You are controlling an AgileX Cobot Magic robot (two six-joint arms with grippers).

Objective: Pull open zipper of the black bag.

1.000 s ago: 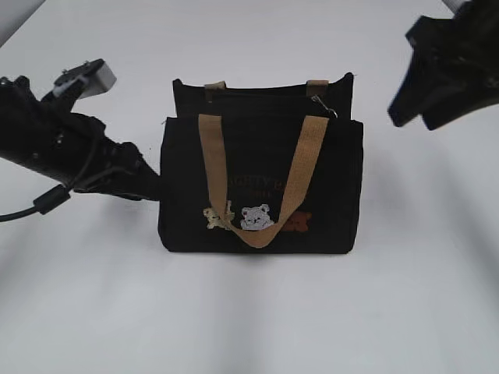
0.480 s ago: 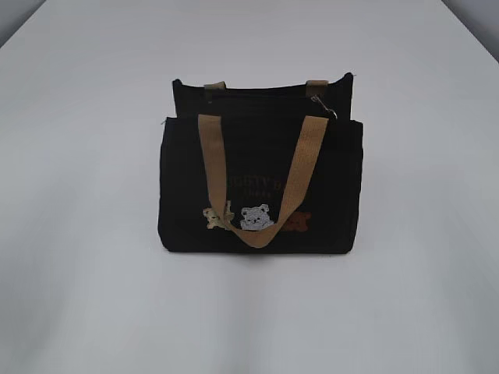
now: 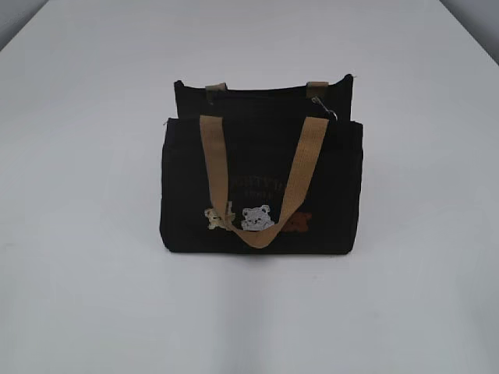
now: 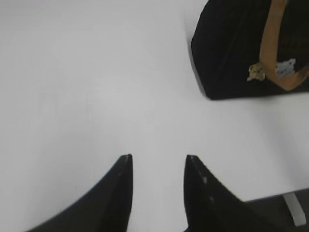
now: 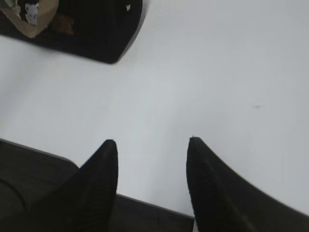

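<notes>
Here, black bag (image 4: 231, 53) well beyond left gripper (image 4: 157, 159) jaws, untouched

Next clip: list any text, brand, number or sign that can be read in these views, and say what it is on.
Black bag, front panel: two lines of faint lettering between the tan handle straps, too blurred to read.
Bear patches below the lettering: pictures only, no text on them.
Left wrist and right wrist views: no legible text anywhere; the bag shows only in part and blurred.
No other labels, numbers or signs are visible.
</notes>
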